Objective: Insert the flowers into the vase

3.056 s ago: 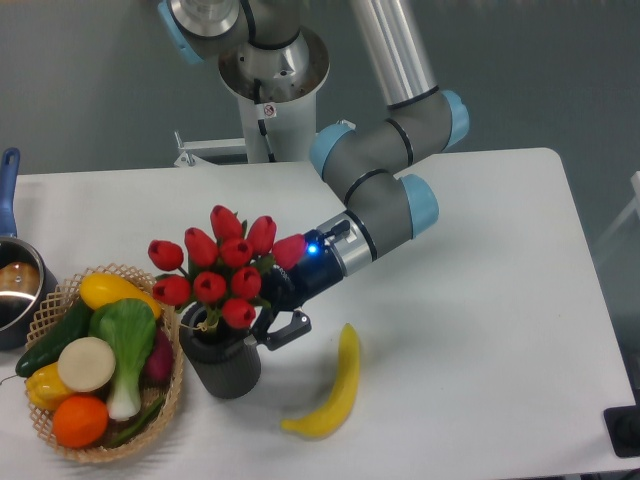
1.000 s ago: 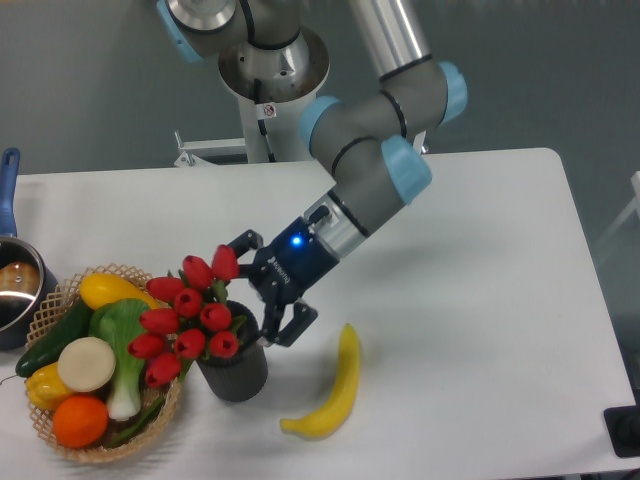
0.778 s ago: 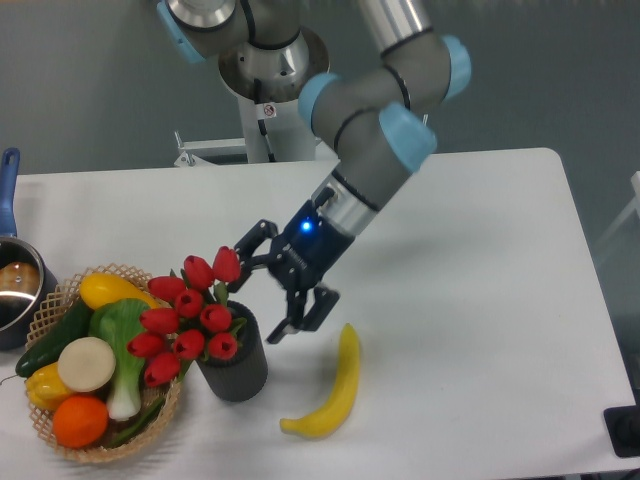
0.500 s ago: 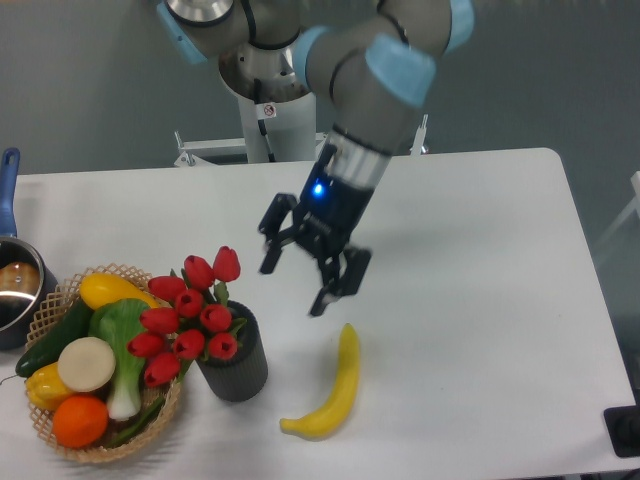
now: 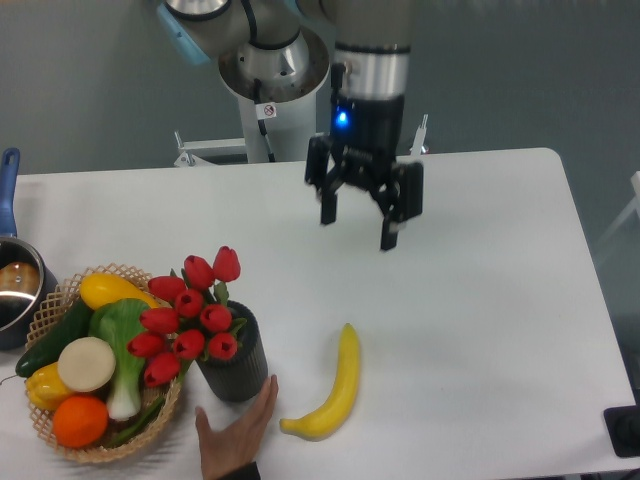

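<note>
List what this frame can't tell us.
Single fixed camera view:
- Stems of the flowers inside the vase: hidden by blooms and wall, so depth is unknown.
- Steel pot: cut off by the left edge.
- Hand: cut by the bottom edge.
- Basket contents: partly hidden by blooms.
- Claw: open, empty.

A banana (image 5: 331,388) is laid on the white table (image 5: 500,300) toward 6 o'clock. At 8 o'clock a wicker basket (image 5: 60,300) is filled with vegetables and fruit: an orange (image 5: 79,420), a bok choy (image 5: 126,335), a yellow squash (image 5: 108,290). At 9 o'clock a steel pot (image 5: 14,285) with a blue handle is cut off by the frame edge.
</note>
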Robot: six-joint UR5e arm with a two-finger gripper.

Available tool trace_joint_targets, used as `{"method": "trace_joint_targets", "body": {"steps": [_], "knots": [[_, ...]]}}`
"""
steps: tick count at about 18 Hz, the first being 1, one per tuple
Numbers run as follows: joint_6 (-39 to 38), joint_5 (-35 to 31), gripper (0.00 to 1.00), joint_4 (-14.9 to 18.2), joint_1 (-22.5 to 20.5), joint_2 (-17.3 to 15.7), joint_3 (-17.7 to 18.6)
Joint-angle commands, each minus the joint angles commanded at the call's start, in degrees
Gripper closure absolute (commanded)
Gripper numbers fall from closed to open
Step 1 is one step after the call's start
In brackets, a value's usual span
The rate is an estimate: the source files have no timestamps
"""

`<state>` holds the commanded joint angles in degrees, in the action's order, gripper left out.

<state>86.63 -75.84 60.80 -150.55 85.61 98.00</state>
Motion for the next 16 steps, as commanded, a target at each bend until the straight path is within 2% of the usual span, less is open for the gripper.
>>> {"method": "trace_joint_targets", "body": {"steps": [7, 16], "knots": [[13.5, 0.4, 0.0, 12.7, -6.9, -4.5, -0.5], [14.9, 2.5, 0.0, 12.7, -8.2, -4.6, -0.3]]}}
